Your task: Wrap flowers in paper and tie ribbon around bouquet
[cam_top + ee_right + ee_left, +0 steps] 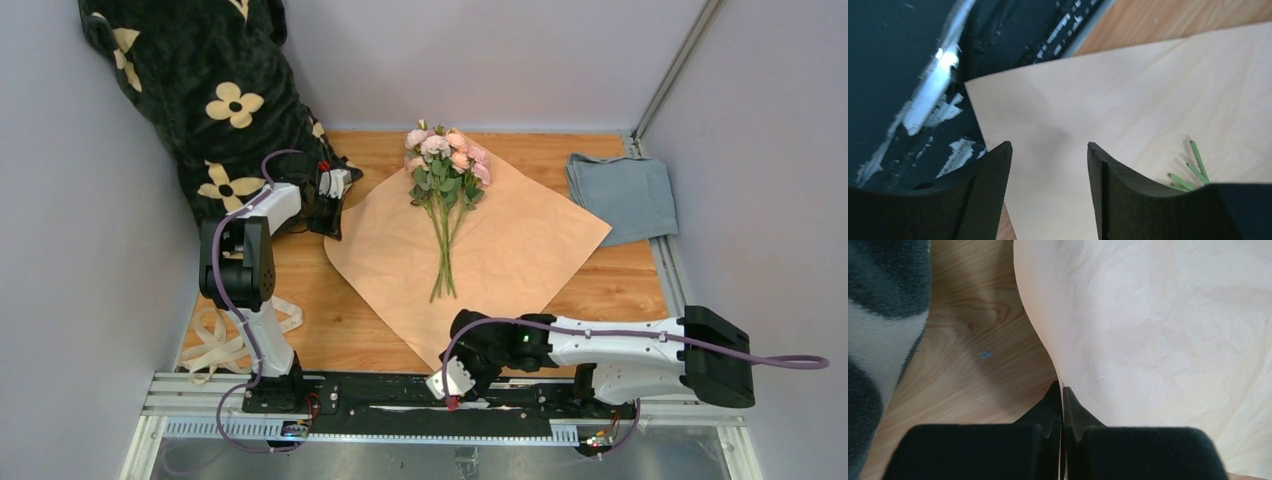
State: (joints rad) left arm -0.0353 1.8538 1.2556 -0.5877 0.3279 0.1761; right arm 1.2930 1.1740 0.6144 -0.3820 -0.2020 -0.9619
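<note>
The left gripper [1062, 392] pinches the paper [1158, 340] tight. The right gripper [1049, 150] is open and empty, a paper corner just under it. Wrapping is only starting, and I think it should grab that corner next.

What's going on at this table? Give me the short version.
The left claw is shut on the left edge of the large thin peach-tan paper sheet, spread on the wooden table. The bunch of pale-pink flowers with long green stems lies on it, not yet wrapped. The right claw hangs open over the sheet's near corner. The long cream fabric ribbon lies untouched beside the left arm's base.
</note>
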